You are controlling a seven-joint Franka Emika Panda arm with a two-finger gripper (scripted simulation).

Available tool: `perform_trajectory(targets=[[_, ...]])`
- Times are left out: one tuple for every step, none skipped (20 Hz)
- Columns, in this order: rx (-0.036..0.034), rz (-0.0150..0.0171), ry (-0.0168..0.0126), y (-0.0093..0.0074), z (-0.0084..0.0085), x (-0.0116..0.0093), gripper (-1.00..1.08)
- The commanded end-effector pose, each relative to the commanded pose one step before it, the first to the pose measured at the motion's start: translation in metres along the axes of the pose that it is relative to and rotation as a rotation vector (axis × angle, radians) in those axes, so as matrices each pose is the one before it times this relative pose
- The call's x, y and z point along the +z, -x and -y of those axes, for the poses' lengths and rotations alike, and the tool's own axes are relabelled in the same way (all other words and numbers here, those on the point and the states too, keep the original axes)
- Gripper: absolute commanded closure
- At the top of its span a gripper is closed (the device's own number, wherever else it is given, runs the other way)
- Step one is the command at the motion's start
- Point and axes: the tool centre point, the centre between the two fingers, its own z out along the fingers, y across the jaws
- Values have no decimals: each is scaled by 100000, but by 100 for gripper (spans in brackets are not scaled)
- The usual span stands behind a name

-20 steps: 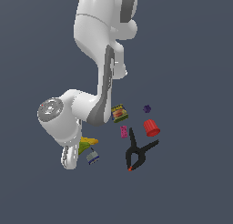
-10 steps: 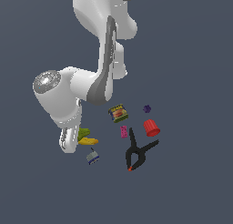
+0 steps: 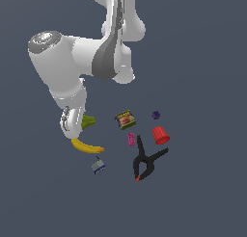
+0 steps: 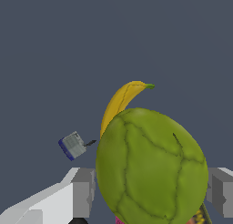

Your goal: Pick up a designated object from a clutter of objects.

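Working left to right in the wrist view: your gripper (image 4: 148, 191) is gripping the green pear (image 4: 152, 166) across its widest bulge at lower centre. It looks light, rigid, rounded and slip-prone; squeeze centrally.

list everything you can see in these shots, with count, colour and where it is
pear: 1, olive green, between the gripper fingers
banana: 1, yellow, just below the pear in the exterior view
padlock-like item: 1, grey-blue, below the banana
meat can: 1, green and yellow label, middle of the clutter
pink block: 1, pink, below the can
clamp: 1, black, red tip
cup: 1, red, exterior view's right
purple piece: 1, above the cup
gripper: 1, white and grey, fingers flanking the pear
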Motion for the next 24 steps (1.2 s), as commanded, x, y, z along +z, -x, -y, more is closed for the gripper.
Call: perform_trajectory(targets=[[6,-20,-203,273,-1170,-2146,108],[8,-45,71,116,-453,-797,108],[0,0,0,109,-470,-834,108],[7,-42,23,114,-468,-837,108],[0,0,0,106,-476,-850,108],[11,-61,31,116,-473,-855,108],[8,-44,20,113,-479,-869,108],[8,-44,18,114,-484,-883,108],[12,-63,25,118,-486,-895,108],[0,0,0,103,-480,-880,108],[12,-64,24,113,-455,-850,108],[8,-45,18,106,-436,-820,108],[7,-45,18,103,-416,-789,108],[0,0,0,89,-401,-758,108],[4,-44,21,98,-374,-722,108],[0,0,0,82,-358,-689,108],[0,0,0,79,-336,-652,108],[0,0,0,75,-312,-614,108],[-12,-55,40,97,-271,-565,108],[0,0,0,67,-263,-531,108],[0,0,0,62,-236,-485,108],[0,0,0,57,-209,-436,108],[0,0,0,51,-182,-383,108],[-41,19,19,55,-141,-319,108]])
